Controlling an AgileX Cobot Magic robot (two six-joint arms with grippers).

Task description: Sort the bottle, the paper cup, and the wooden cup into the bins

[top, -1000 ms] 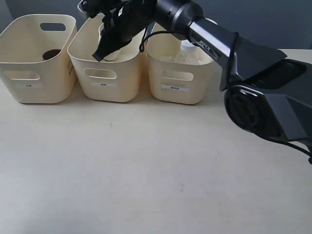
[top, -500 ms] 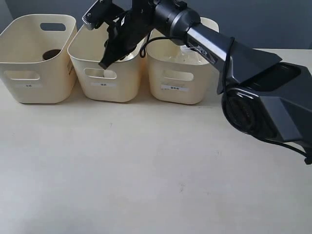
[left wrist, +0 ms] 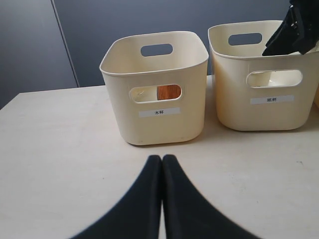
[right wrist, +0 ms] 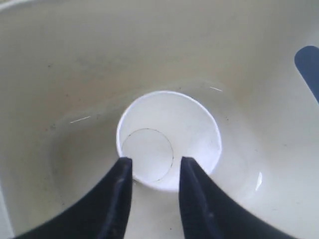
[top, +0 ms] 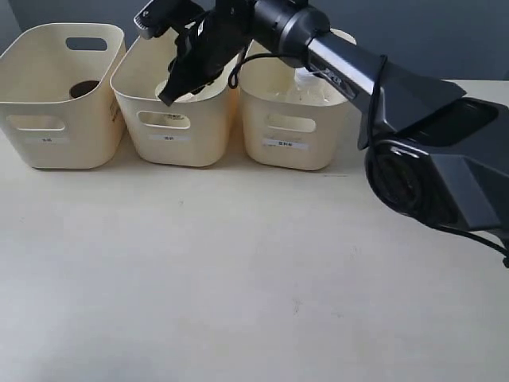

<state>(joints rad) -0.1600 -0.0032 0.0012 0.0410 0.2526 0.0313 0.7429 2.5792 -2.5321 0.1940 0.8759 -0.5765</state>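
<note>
Right gripper (right wrist: 152,172) part open, holding nothing, above the paper cup (right wrist: 168,139) standing in middle bin (top: 171,119). Last drop looks done; next: lift clear.

Glossy black right arm (top: 374,76), looped black cable, tapered matte-black jaws.

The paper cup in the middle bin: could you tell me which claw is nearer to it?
Right. The right claw hangs open just above the paper cup; the left claw waits shut over the table, before the bins.

pale beige tabletop (top: 199,270) before a dark blue-grey wall (left wrist: 99,25)
</note>
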